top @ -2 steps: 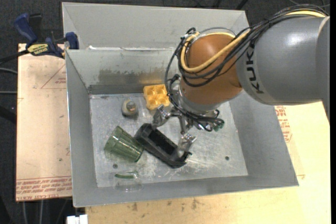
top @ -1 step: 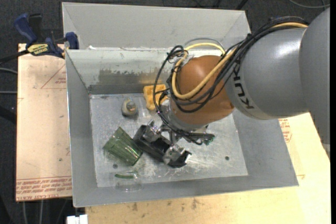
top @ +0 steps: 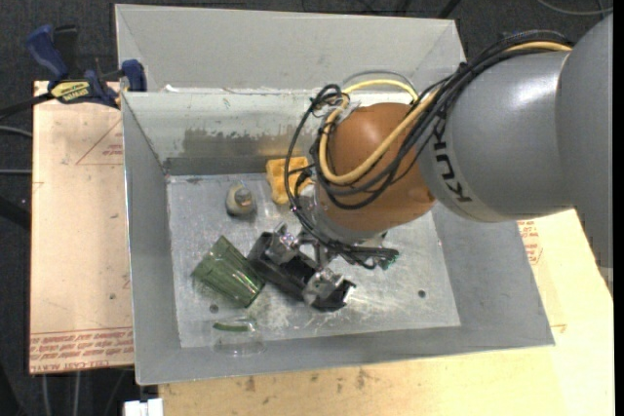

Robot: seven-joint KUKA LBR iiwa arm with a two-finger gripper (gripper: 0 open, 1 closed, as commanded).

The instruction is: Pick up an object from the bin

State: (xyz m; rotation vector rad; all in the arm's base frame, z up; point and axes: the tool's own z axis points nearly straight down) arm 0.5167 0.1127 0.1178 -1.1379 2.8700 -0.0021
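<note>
While the arm is reaching into the grey metal bin [top: 146,209] from the right, its end effector [top: 308,270] is hanging low over the middle of the bin floor, directly below the rounded orange wrist cover [top: 375,161] and its looping cables. It is black and elongated, slanting from upper left to lower right, and I cannot tell whether it is released, clenched or grasping something. A green ridged block [top: 226,273] is lying tilted just beside the end effector's left end, apparently touching it. Farther back and to the left, a small grey round lump [top: 241,200] is resting on its own, apart from the rest. A yellow piece [top: 280,178] is sitting near the back wall, partly hidden by the wrist. A thin dark green thing [top: 378,256] is poking out from under the wrist on the right, and a small green strip [top: 234,327] is lying near the front wall.
</note>
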